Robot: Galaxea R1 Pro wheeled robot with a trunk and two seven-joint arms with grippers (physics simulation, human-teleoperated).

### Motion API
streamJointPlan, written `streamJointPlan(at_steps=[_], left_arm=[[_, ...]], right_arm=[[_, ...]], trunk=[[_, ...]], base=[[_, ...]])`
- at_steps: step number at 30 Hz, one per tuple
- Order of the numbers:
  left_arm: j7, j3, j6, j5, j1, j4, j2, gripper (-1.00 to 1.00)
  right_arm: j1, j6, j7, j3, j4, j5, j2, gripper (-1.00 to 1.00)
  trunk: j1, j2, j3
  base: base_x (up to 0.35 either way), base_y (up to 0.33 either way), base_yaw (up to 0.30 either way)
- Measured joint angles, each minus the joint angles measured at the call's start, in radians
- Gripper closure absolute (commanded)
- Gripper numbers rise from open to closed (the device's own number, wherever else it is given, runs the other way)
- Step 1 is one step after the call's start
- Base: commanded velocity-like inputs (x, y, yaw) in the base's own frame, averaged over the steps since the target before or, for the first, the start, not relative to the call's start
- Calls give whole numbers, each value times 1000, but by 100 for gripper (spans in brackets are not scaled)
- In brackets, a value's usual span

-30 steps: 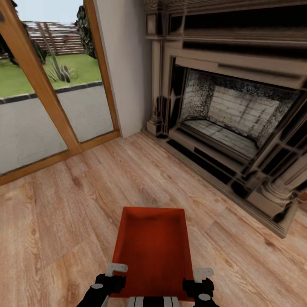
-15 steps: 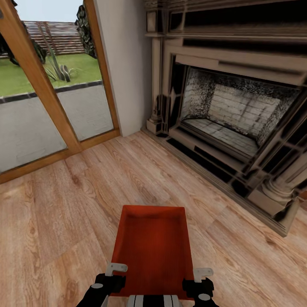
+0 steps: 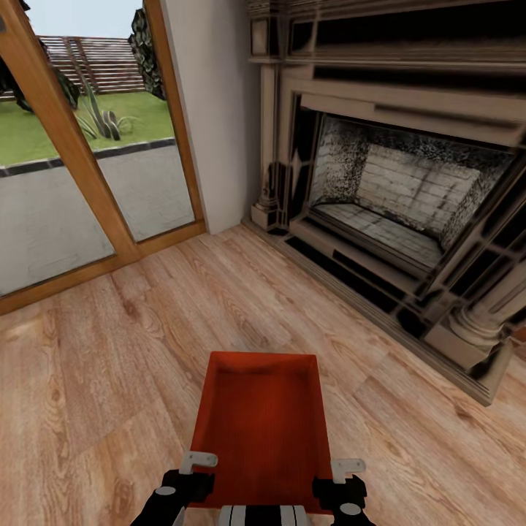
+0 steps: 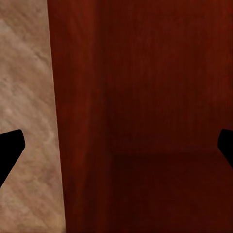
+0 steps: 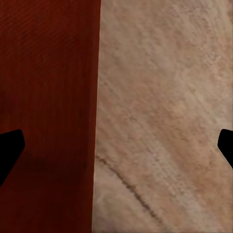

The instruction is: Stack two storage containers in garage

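**A:** Bin [image 3: 263, 431] is sitting on the wood floor [image 3: 109, 365] in the living room, near the fireplace [image 3: 394, 212]. Left gripper [image 3: 191, 475] and right gripper [image 3: 342, 478] straddle its near corners, both spread wide, holding nothing.

**B:** I'd get each over a side wall, then close both evenly so it lifts level.

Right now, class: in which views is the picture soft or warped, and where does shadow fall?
Head view: fireplace lines bend and smear toward the edges; container sharp. Left wrist view: container wall dark, shaded. Right wrist view: wood floor grain blurred.
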State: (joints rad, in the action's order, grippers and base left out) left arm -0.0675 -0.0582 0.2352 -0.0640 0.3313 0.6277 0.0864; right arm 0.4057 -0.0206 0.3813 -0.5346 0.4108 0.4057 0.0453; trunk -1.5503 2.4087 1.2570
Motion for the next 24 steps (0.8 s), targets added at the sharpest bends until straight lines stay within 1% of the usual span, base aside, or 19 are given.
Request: streamJointPlan(at_steps=[16,24], left_arm=[[-1,0,0,1,0,-6,-2,-100],[-1,1,-1,2,0,-9,-18,-100]], right_arm=[[0,0,-2,0,-1,0,-3,-100],[0,0,-7,0,-6,0,4,-100]], trunk=[[0,0,0],[0,0,0]], base=[[0,0,0],[0,0,0]])
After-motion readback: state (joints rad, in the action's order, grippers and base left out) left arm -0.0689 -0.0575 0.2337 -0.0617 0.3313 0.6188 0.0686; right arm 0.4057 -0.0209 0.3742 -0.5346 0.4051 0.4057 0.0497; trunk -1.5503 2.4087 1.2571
